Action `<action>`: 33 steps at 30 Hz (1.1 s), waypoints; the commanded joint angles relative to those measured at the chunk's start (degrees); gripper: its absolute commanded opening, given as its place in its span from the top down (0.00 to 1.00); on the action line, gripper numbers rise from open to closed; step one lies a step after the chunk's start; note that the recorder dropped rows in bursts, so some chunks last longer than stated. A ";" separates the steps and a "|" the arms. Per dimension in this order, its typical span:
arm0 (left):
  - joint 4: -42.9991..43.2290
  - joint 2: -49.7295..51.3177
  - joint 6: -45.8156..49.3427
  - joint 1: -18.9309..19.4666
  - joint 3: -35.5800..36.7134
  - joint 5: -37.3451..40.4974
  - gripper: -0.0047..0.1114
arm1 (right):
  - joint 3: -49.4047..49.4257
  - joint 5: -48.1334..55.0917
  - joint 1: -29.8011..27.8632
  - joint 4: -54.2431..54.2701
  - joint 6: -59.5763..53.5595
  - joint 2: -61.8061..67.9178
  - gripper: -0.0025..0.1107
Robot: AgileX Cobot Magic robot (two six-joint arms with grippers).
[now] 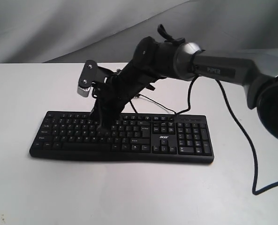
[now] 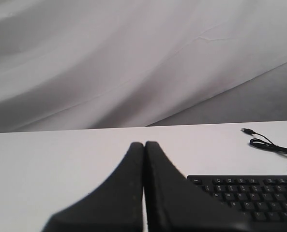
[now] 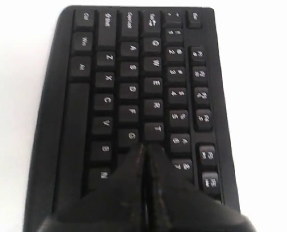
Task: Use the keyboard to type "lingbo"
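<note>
The long black keyboard (image 1: 129,140) with white legends and an "acer" logo lies flat across the white table (image 1: 129,192). My right gripper (image 1: 102,130) reaches over from the right and comes down on the left-middle letter keys. In the right wrist view the right gripper (image 3: 145,146) is shut with nothing held, its tips on the keyboard (image 3: 128,92) just past the G and T keys, hiding the key beneath. My left gripper (image 2: 144,143) is shut and empty above bare table, with the keyboard's corner (image 2: 249,193) off to one side. The left arm is not in the exterior view.
The keyboard's thin USB cable (image 2: 266,143) lies loose on the table behind it, its plug (image 2: 247,130) unattached. A thicker black arm cable (image 1: 242,136) hangs down to the table right of the keyboard. A grey cloth backdrop (image 1: 59,28) stands behind the table.
</note>
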 commanded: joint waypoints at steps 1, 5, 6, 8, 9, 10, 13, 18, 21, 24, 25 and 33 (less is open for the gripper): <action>0.01 -0.28 -0.12 -0.38 0.28 -0.42 0.96 | 3.89 0.02 -2.70 0.36 0.36 -2.04 0.98; 0.01 -0.28 -0.12 -0.38 0.28 -0.42 0.96 | 6.90 -1.35 -4.28 2.45 -1.77 -2.86 0.98; 0.01 -0.28 -0.12 -0.38 0.28 -0.42 0.96 | 7.17 -1.33 -4.52 2.80 -2.01 -2.86 0.98; 0.01 -0.28 -0.12 -0.38 0.28 -0.42 0.96 | 7.17 -1.45 -4.65 2.93 -2.15 -2.61 0.98; 0.01 -0.28 -0.12 -0.38 0.28 -0.42 0.96 | 7.17 -1.45 -4.65 3.63 -2.83 -2.47 0.98; 0.01 -0.28 -0.12 -0.38 0.28 -0.42 0.96 | 7.17 -1.45 -4.65 4.53 -3.57 -2.30 0.98; 0.01 -0.28 -0.12 -0.38 0.28 -0.42 0.96 | 7.17 -1.58 -4.65 5.46 -4.59 -1.48 0.98; 0.01 -0.28 -0.12 -0.38 0.28 -0.42 0.96 | 7.17 -1.58 -4.65 5.46 -4.83 -1.15 0.98; 0.01 -0.28 -0.12 -0.38 0.28 -0.42 0.96 | 7.17 -1.47 -4.65 5.36 -5.07 -0.85 0.98; 0.01 -0.28 -0.12 -0.38 0.28 -0.42 0.96 | 7.17 -1.47 -4.65 5.06 -5.07 -0.25 0.98; 0.01 -0.28 -0.12 -0.38 0.28 -0.42 0.96 | 7.17 -1.62 -4.65 5.06 -5.07 -0.23 0.98; 0.01 -0.28 -0.12 -0.38 0.28 -0.42 0.96 | 7.17 -1.88 -4.65 4.94 -5.62 0.01 0.98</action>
